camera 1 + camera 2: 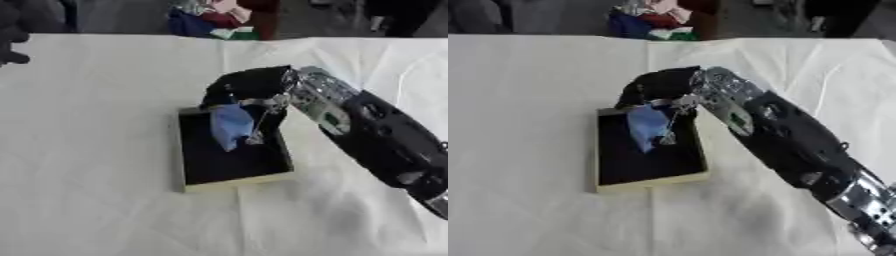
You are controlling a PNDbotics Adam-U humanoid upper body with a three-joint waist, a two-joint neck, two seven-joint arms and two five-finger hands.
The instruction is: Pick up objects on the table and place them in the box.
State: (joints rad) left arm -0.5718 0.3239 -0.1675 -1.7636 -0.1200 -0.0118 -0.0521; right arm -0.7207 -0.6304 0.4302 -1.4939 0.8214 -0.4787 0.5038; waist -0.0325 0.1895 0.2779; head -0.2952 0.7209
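The right hand (pixel 249 85) hangs over the box (pixel 194 185) with its fingers curled around a blue object (pixel 231 125). The box sits on the white tabletop (pixel 87 150).

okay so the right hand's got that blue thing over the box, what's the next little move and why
Probably open the fingers and let go. The right hand holds the blue object hanging over the dark inside of the box, within its walls, so it should drop in.
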